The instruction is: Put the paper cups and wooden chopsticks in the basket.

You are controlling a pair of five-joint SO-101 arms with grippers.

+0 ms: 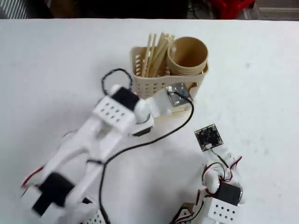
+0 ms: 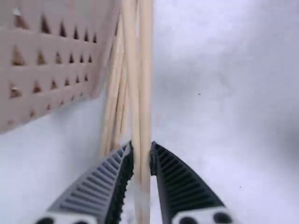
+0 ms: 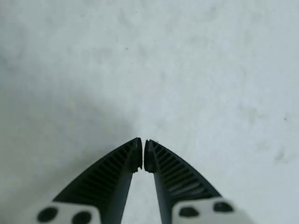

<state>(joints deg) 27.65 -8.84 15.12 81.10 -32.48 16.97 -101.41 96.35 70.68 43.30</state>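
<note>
On the white table [image 1: 56, 56], my left gripper [image 2: 140, 151] is clamped on thin pale wooden chopsticks [image 2: 140, 70] just beside the beige perforated plastic basket [image 2: 46, 70]. I judge them light, stiff and slippery, so I would hold them mid-length. The tan paper cups [image 1: 188, 56] stand inside the basket. My right gripper [image 3: 142, 154] has its fingers together, holding nothing.

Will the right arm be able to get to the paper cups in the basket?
Probably yes. The paper cups stand at the basket's end nearer the right arm, with bare table between. The right gripper is shut, so it must open first.

White table [image 1: 46, 56], perforated cream basket [image 1: 147, 85] standing on it toward the far edge
</note>
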